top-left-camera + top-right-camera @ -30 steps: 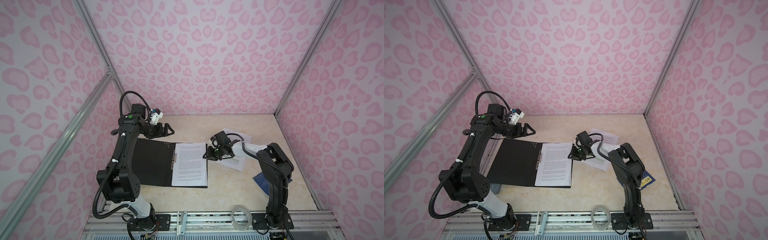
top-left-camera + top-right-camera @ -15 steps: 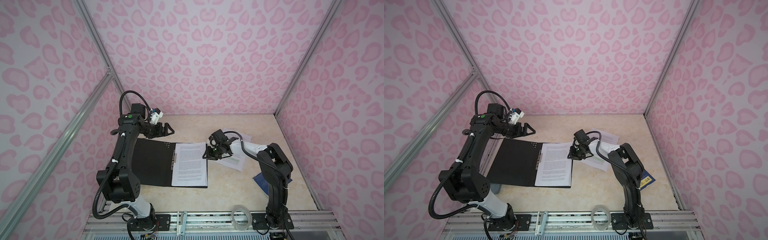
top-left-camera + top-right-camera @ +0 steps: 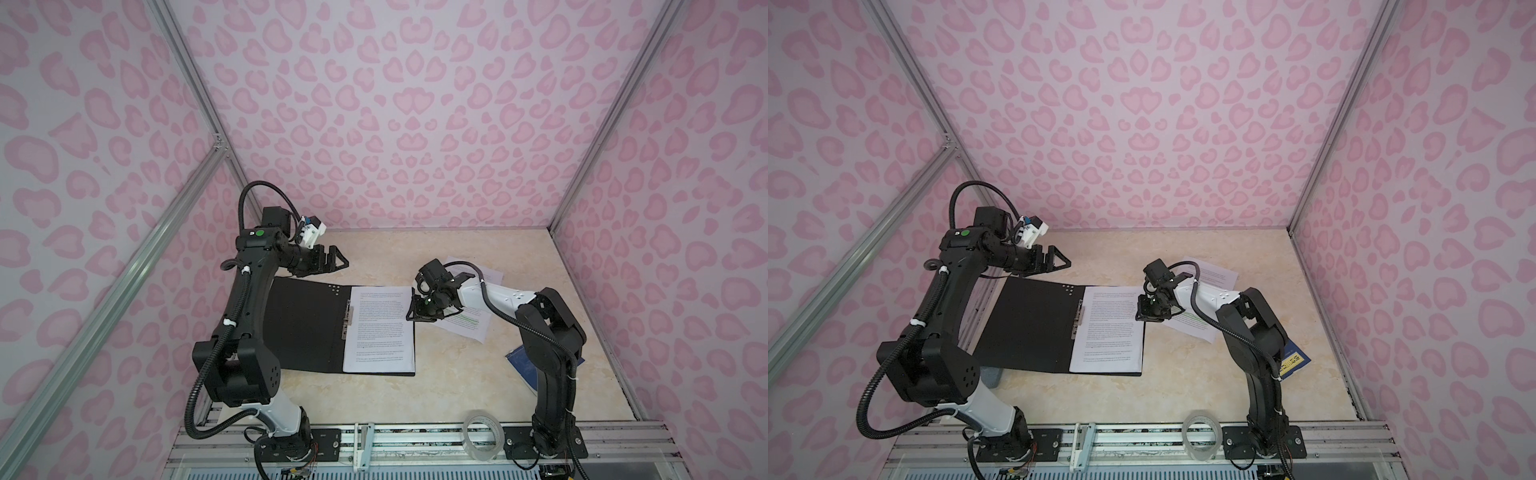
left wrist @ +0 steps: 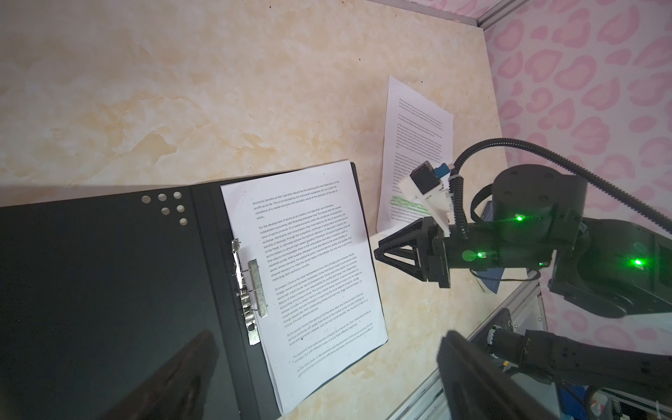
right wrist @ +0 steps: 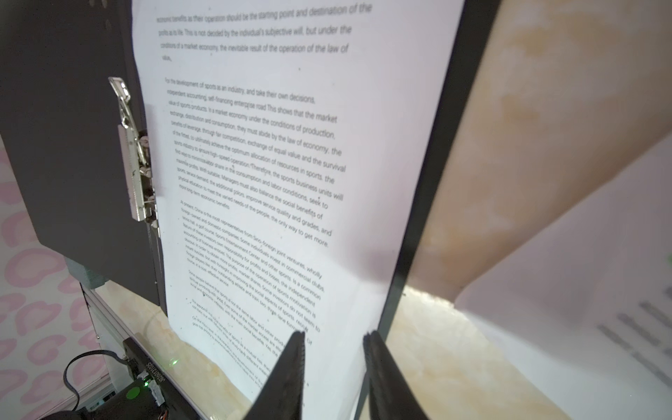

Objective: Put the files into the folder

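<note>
One printed white paper sheet (image 3: 380,332) lies in our open, black-lined flat folder (image 3: 303,324).
Our right gripper (image 3: 410,316) hangs at the folder's right edge, jaws slightly parted, grasping nothing; our left gripper (image 3: 343,261) hovers spread wide above its far corner. We see two more printed sheets (image 3: 467,328) overlapping on the beige table (image 3: 457,374) beside it.

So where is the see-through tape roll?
In both top views the tape roll sits at the near edge of the table, against the metal rail, just left of the right arm's base.
</note>
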You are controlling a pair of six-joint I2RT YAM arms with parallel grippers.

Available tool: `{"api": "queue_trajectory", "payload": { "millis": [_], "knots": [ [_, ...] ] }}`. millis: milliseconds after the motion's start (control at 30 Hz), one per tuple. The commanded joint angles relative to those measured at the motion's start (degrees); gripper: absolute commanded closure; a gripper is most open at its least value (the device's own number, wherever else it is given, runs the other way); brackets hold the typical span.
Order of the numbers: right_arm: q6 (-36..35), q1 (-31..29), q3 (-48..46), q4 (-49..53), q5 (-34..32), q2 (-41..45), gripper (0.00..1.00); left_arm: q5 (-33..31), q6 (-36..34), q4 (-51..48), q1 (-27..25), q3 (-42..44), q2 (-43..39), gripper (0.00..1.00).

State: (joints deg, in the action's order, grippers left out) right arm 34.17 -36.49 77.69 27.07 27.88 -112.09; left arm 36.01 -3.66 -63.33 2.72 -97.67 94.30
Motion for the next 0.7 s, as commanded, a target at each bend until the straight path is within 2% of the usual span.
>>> {"api": "queue_trajectory", "payload": {
  "millis": [0,233,667],
  "knots": [
    [-0.9,-0.9,-1.8,0.9,-0.1,2.1,0.73,0.9,-0.6,-0.7,0.1,-0.7,-0.6,0.02],
    [-0.2,-2.9,-7.4,-1.8,2.9,6.1,0.83,1.3,-0.4,-0.7,0.1,-0.3,-0.3,0.02],
    [1.1,-6.1,-12.7,-6.0,5.0,5.6,0.87,2.2,0.1,-0.5,0.0,0.3,0.0,0.02]
  ]
}}
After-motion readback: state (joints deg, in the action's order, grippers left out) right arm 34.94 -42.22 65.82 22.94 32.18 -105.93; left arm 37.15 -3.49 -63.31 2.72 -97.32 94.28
